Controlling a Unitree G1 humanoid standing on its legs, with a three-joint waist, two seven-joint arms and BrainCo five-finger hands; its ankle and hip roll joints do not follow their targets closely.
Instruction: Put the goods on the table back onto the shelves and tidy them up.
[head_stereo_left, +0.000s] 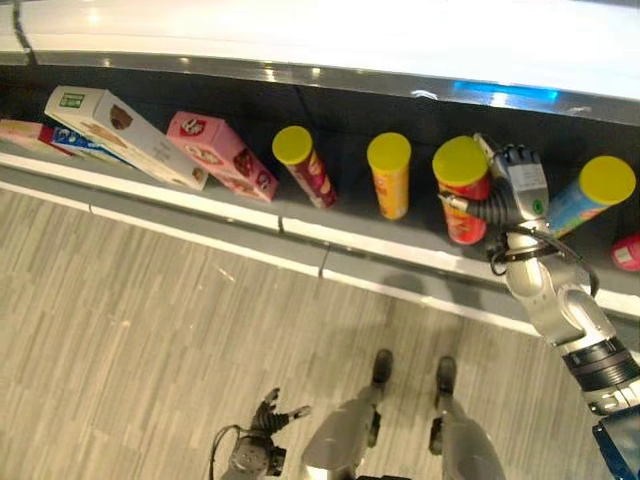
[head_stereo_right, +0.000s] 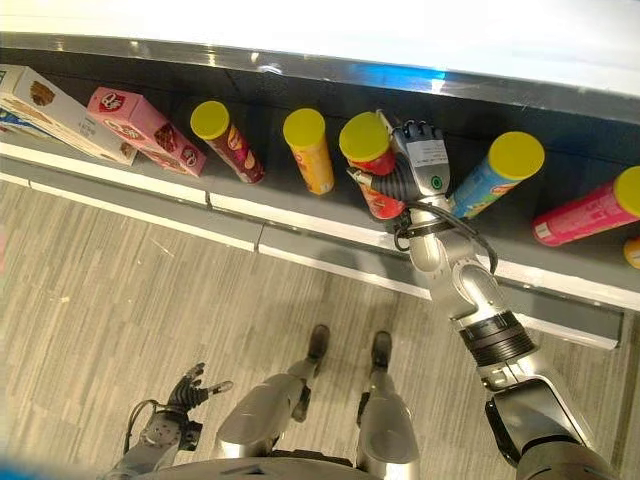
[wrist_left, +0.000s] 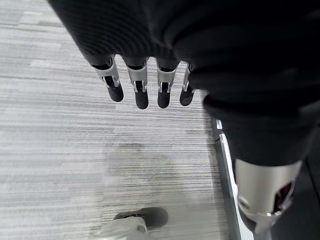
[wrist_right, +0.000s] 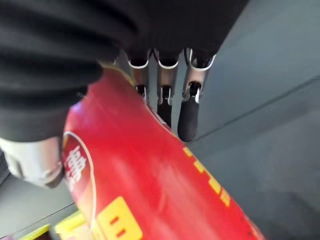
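One right hand (head_stereo_right: 415, 165) (fingers curled) grips red can (head_stereo_right: 372, 165).

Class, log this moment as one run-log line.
right hand: shut on red can | place: shelf | left hand: open, idle, low over floor

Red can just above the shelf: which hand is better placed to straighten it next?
Right. The right hand is curled round the red can just above the shelf; the left hand hangs open, low over the floor.
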